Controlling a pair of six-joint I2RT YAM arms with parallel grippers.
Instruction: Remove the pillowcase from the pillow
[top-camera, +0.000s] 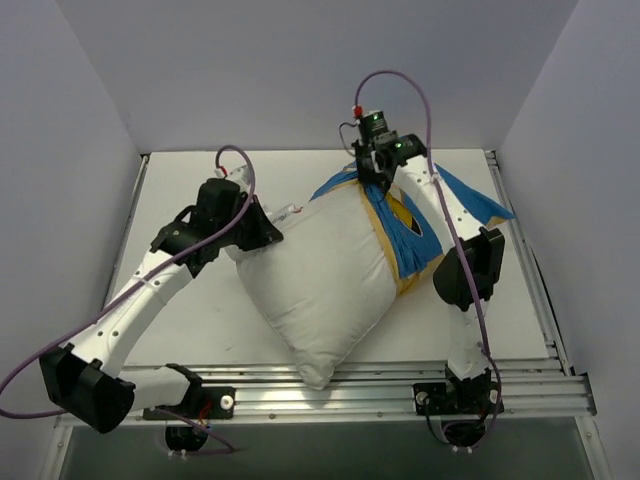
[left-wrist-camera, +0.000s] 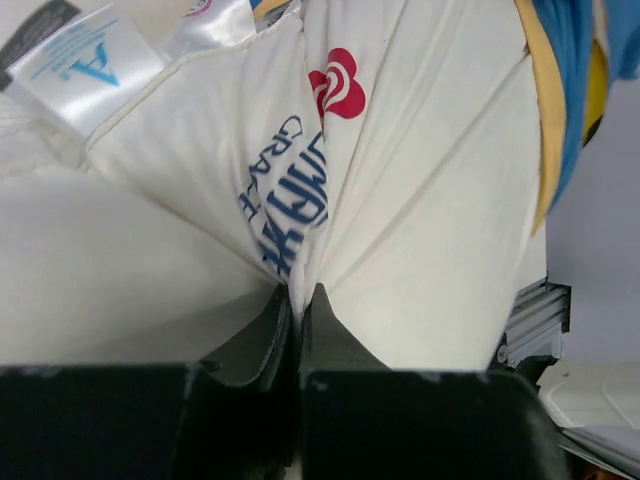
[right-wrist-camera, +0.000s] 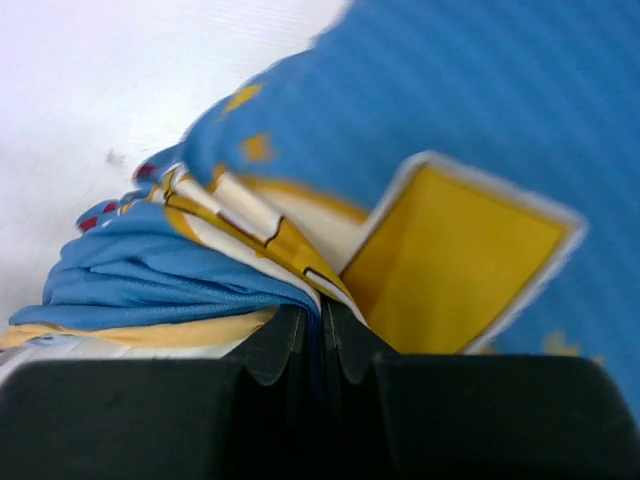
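The pillowcase (top-camera: 405, 240) is bunching over the far right end of the pillow (top-camera: 315, 290), toward the table's (top-camera: 190, 310) far edge, and the right arm (top-camera: 455, 215) is partly hiding it. The pillow is held up diagonally over mid-table, mostly bare. The right gripper (right-wrist-camera: 322, 315) is pinching a pillowcase fold, print cut off. The left gripper (left-wrist-camera: 300, 295) is clamping pillow fabric; the tag (left-wrist-camera: 85, 55) text is blurry.

Right hand (right-wrist-camera: 322, 320): closed tight, pinching a bunched fold of blue pillowcase (right-wrist-camera: 470, 110) with yellow edging. Yellow print patch just to its right. White bench (right-wrist-camera: 110, 80) beyond, to its left.
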